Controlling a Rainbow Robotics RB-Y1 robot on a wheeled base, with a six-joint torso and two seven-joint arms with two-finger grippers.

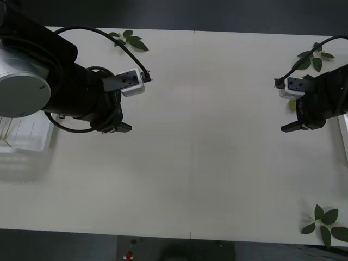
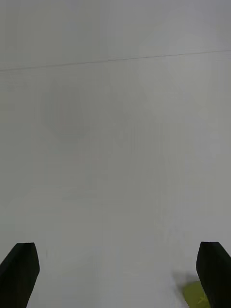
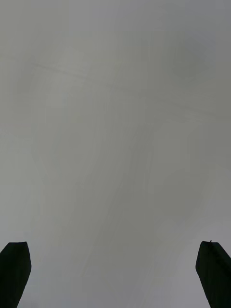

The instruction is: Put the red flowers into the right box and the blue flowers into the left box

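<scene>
The red flowers and the blue flowers are out of view. The left box point(image 1: 32, 142), a white tray, lies at the table's left edge, partly under my left arm. A thin pale rim of the right box point(image 1: 343, 136) shows at the right edge. My left gripper point(image 1: 115, 129) hovers over bare table just right of the left box. Its black fingers are open with nothing between them, as the left wrist view confirms for this gripper point(image 3: 115, 276). My right gripper point(image 1: 296, 126) hangs near the right box, and the right wrist view shows it point(image 2: 115, 276) open and empty too.
Loose green leaf sprigs lie at the far left point(image 1: 129, 39), the far right point(image 1: 314, 57) and the near right corner point(image 1: 326, 223). A small yellow-green leaf point(image 2: 195, 293) sits beside my right gripper. The white table point(image 1: 206, 136) stretches between the arms.
</scene>
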